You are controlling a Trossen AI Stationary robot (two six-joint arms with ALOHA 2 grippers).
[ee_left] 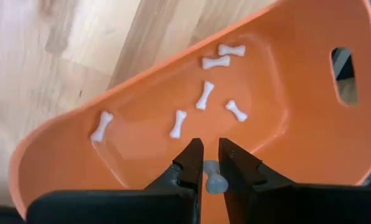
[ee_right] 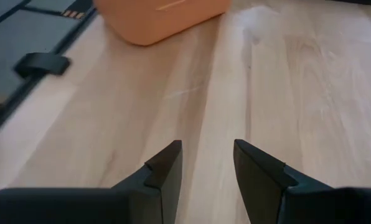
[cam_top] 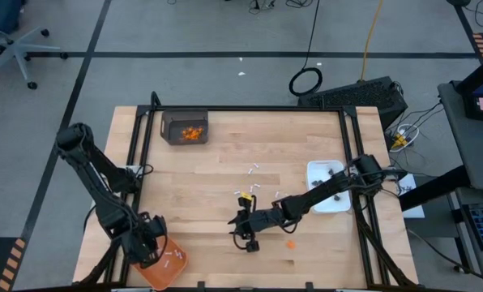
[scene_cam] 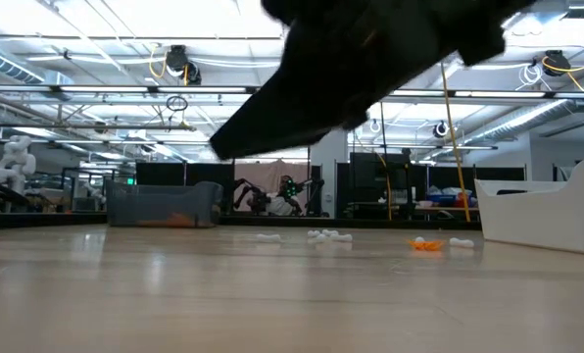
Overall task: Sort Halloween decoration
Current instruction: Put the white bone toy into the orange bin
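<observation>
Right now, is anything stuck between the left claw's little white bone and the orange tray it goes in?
No. The left gripper pinches a white bone right above the orange tray, where six bones already lie. Nothing visible sits between them.

Your left gripper [ee_left: 210, 163] hangs over the shallow orange plastic tray [cam_top: 162, 268] at the wooden table's [cam_top: 225, 178] near left corner; six small white bone-shaped sticks [ee_left: 205, 94] lie in it, a seventh between the fingers. The dark rectangular bin [cam_top: 185, 128] sits far left, the white rectangular dish [cam_top: 326, 185] at right. Your right gripper [cam_top: 249, 238] hovers mid-table, loose pieces [cam_top: 246, 195] just behind it.
</observation>
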